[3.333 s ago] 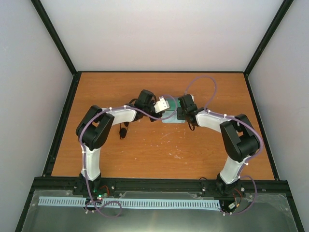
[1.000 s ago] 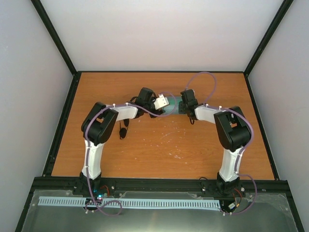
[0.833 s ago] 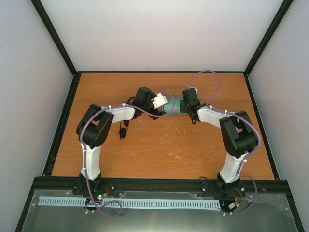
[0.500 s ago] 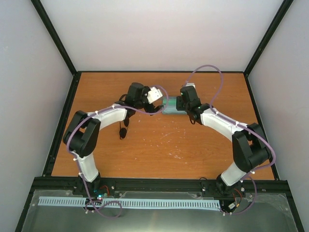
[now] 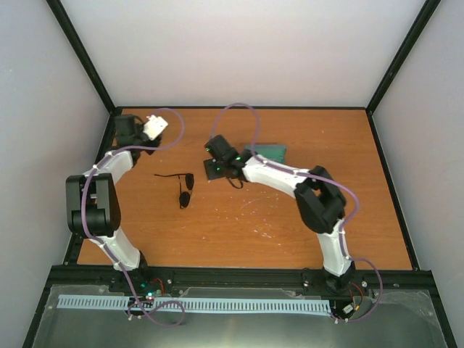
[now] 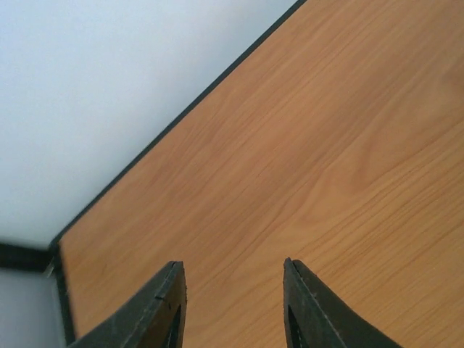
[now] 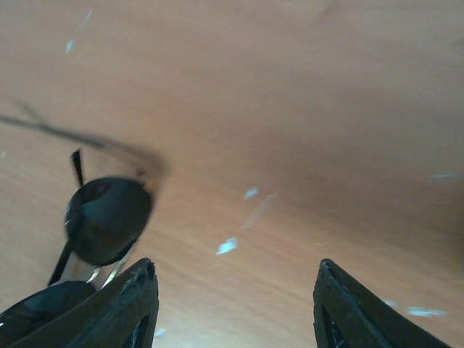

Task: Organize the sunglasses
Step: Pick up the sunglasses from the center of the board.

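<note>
Sunglasses (image 5: 184,192): lie on the tabletop (image 5: 239,232) left of centre, one thin arm swung out toward the left edge, dark lenses stacked near-to-far in the overhead view. Held by nothing.

Right tool (image 5: 210,172): hovers just beside the sunglasses, on their right, at the end of an arm stretched across the middle of the tabletop. Stands open, fingers (image 7: 138,304) wide apart, only bare wood between them. In the wrist view, shows one dark lens just outside the left-hand finger, blurred, with a second lens cut off at the bottom corner.

Left tool (image 6: 232,272): sits well apart from the sunglasses, up at the far left corner of the tabletop. Stands partly open, a clear gap between the fingers, nothing gripped; faces plain wood and the black border rail (image 6: 174,119).

Case (image 5: 272,152): rests right of centre toward the far side, green showing, partly hidden behind the right arm.
</note>
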You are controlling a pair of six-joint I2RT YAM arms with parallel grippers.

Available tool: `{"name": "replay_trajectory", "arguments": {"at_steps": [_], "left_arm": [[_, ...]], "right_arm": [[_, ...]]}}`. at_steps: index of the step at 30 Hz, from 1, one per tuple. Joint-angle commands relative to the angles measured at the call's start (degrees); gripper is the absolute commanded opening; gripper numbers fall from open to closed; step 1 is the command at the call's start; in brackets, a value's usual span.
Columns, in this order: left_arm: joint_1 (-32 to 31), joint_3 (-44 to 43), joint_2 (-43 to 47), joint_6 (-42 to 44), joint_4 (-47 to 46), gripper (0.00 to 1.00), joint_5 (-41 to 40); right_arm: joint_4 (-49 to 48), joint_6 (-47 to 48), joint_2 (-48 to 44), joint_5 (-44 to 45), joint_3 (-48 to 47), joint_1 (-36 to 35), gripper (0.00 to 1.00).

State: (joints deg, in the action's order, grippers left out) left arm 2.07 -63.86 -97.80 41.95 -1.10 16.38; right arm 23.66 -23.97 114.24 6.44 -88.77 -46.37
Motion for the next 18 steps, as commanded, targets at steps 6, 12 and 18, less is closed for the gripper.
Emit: {"name": "replay_trajectory", "arguments": {"at_steps": [6, 12, 18], "left_arm": [[12.8, -1.5, -2.6, 3.2, 1.8, 0.39, 2.1], [16.0, -0.7, -3.1, 2.8, 0.4, 0.38, 3.7], [16.8, 0.7, -3.2, 2.5, -1.0, 0.38, 5.0]], "right_arm": [[6.9, -9.9, 12.5, -10.2, -12.0, -4.4, 0.65], [7.1, -11.3, 16.0, -13.3, -18.3, -5.7, 0.72], [6.2, -13.3, 16.1, -13.9, -19.1, -7.1, 0.72]]}}
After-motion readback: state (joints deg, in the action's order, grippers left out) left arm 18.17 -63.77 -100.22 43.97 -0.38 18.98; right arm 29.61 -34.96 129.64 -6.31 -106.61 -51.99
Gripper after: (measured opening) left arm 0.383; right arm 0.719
